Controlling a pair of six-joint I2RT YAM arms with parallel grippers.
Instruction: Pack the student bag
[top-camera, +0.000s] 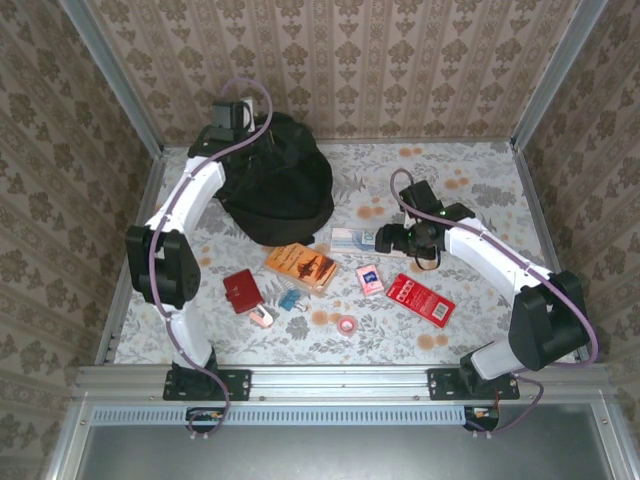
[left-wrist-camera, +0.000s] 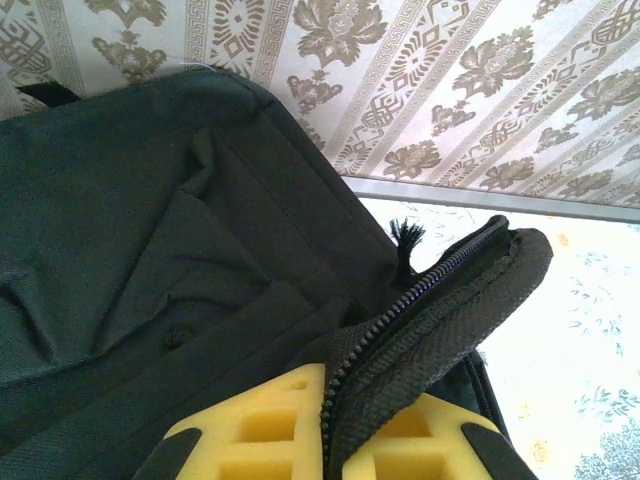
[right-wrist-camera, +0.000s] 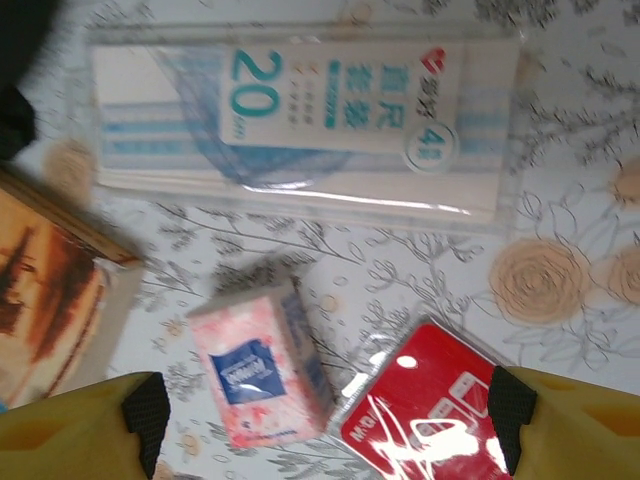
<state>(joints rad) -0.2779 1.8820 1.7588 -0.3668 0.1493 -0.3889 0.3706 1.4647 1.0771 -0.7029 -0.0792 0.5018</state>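
Backpack first: the student bag (top-camera: 280, 190) sits at the table's (top-camera: 470, 180) far left corner. The left gripper (left-wrist-camera: 325, 445) is clamped tight on its zippered lip, apparently to hold the mouth up. That grip wants to be high and firm so the opening faces the middle. The right gripper (right-wrist-camera: 328, 405) hangs over the table's centre, jaws spread wide and gripping nothing, above the ruler packet (right-wrist-camera: 300, 120), red packet (right-wrist-camera: 430, 415) and tissue pack (right-wrist-camera: 255, 365). It should probably centre on one item, clear of its neighbours, before descending.

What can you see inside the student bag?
Black fabric folds behind the open zip edge of the student bag, which the left tool pinches; anything deeper is hidden.
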